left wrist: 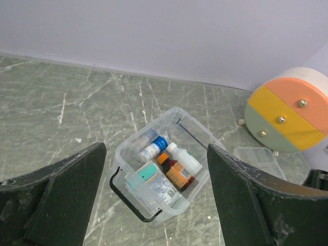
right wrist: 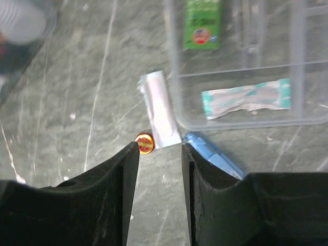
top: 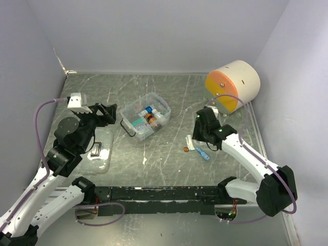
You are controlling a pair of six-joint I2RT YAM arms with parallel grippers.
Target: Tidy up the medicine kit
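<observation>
The medicine kit's clear box [top: 145,117] stands mid-table without a lid, a black handle on its near end. In the left wrist view the box [left wrist: 200,133] holds a blue-capped white bottle [left wrist: 154,148], an amber bottle [left wrist: 177,173], a white bottle [left wrist: 185,158] and a teal packet [left wrist: 145,174]. My left gripper [top: 110,115] [left wrist: 156,147] hovers open beside the box. The clear divided tray [right wrist: 177,77] holds a green sachet [right wrist: 202,23] and a bandage strip [right wrist: 246,97]. My right gripper [top: 197,134] [right wrist: 160,146] is closing and empty, just short of a silver sachet [right wrist: 160,115], a red round tin [right wrist: 144,143] and a blue tube [right wrist: 212,154].
A large cream cylinder with an orange face [top: 233,84] stands at the back right, close behind the right arm. A clear lid [top: 100,151] lies under the left arm. Walls close off the table at the back and both sides.
</observation>
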